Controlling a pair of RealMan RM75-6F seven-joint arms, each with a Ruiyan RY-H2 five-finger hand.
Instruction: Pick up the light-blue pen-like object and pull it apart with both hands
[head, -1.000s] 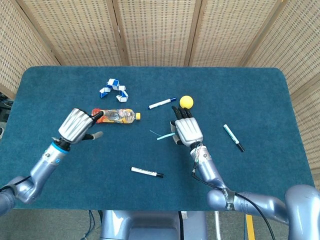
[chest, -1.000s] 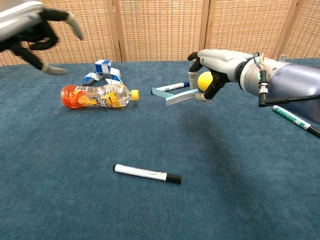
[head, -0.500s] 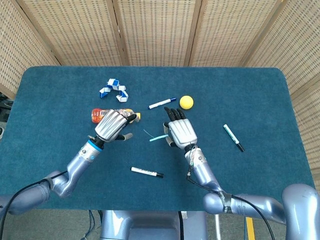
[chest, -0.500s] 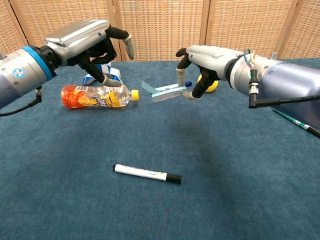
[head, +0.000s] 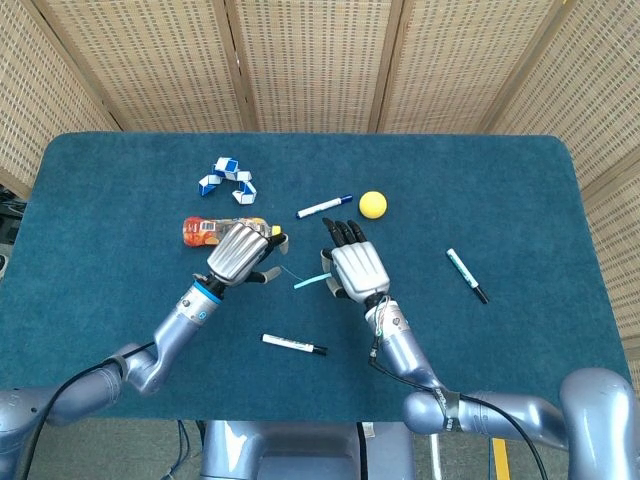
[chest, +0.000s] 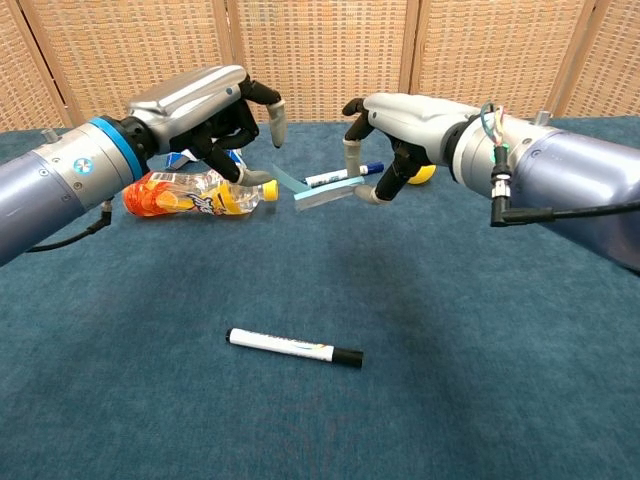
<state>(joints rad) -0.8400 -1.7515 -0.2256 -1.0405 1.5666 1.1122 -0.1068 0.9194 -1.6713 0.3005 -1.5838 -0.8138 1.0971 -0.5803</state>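
Observation:
The light-blue pen-like object (head: 309, 281) (chest: 325, 194) hangs above the blue table, roughly level, pinched at its right end by my right hand (head: 356, 267) (chest: 405, 122) between thumb and fingers. A thin strip sticks up from the object's free left end. My left hand (head: 241, 254) (chest: 210, 108) hovers just left of that end with its fingers apart and partly curled, holding nothing. A small gap shows between its thumb and the strip.
An orange drink bottle (head: 205, 230) (chest: 195, 192) lies under the left hand, with a blue-white snake puzzle (head: 228, 180) behind it. A blue-capped marker (head: 324, 207), a yellow ball (head: 373, 204), a black-capped marker (head: 294, 345) (chest: 294, 347) and a green marker (head: 466, 275) lie around.
My left hand has swung in from the far left to just beside the object's free end. My right hand has carried the object a little leftward and towards me.

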